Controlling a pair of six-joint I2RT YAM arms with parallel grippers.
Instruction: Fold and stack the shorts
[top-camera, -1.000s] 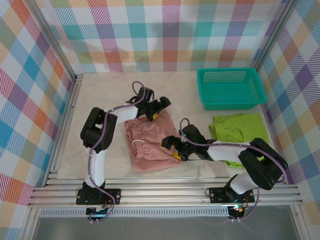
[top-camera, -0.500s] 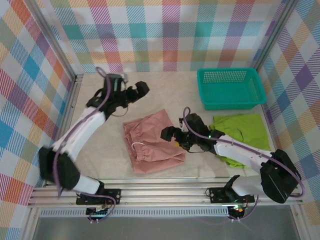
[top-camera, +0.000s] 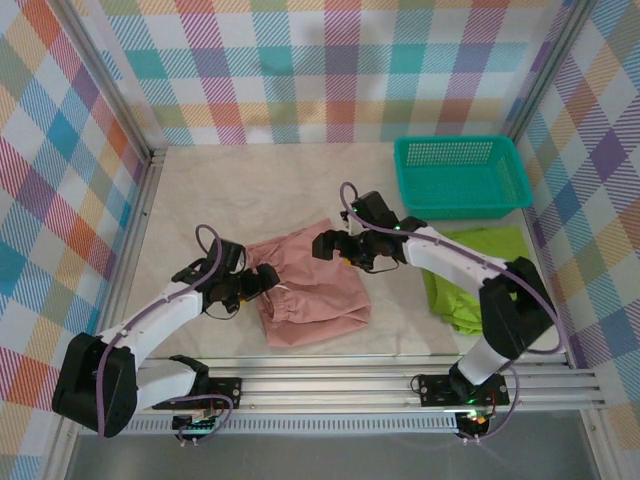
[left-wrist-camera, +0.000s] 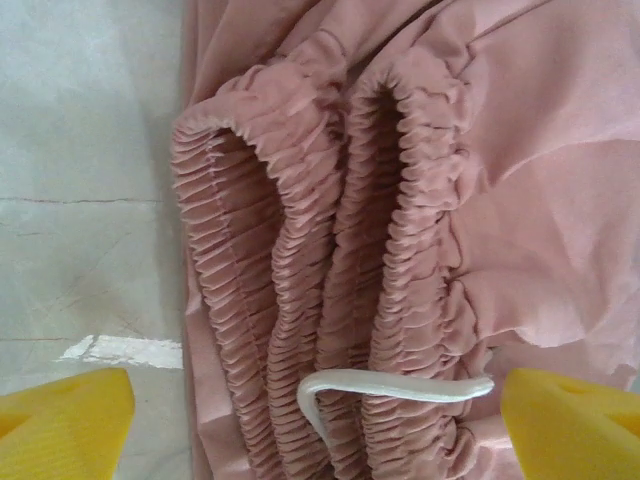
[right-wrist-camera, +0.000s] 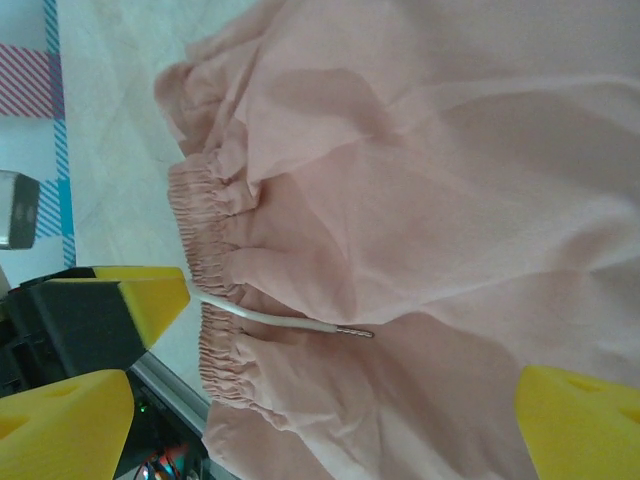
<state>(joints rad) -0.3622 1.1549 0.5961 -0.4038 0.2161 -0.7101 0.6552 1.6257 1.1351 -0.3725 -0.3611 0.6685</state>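
Near-centre of table: dusty salmon pink cloth shorts (top-camera: 305, 285) lie rumpled on the pale beige table top (top-camera: 215, 200), with the gathered elastic waistband (left-wrist-camera: 300, 290) turned toward the left.
Waistband detail: my left wrist view shows two gathered ridges side by side. A white drawstring end (left-wrist-camera: 400, 385) curls across them.
Left gripper: my left gripper (top-camera: 262, 281) sits low at the left edge of the pink shorts, over the waistband. Its yellow fingertip pads (left-wrist-camera: 60, 425) are spread wide, one on each side of the band, and nothing is held. I cannot tell whether it touches the cloth.
Right gripper: my right gripper (top-camera: 335, 250) is over the far edge of the pink shorts. The jaws are spread wide with only loose pink cloth below, and it grasps nothing.
Right side: lime green cloth shorts (top-camera: 475, 275) lie crumpled, partly under my right arm. Bare table separates them from the pink pair.
Far right: a teal plastic mesh basket (top-camera: 462, 177) stands upright, just beyond the green shorts.
Stack status: the two shorts lie apart, not stacked.
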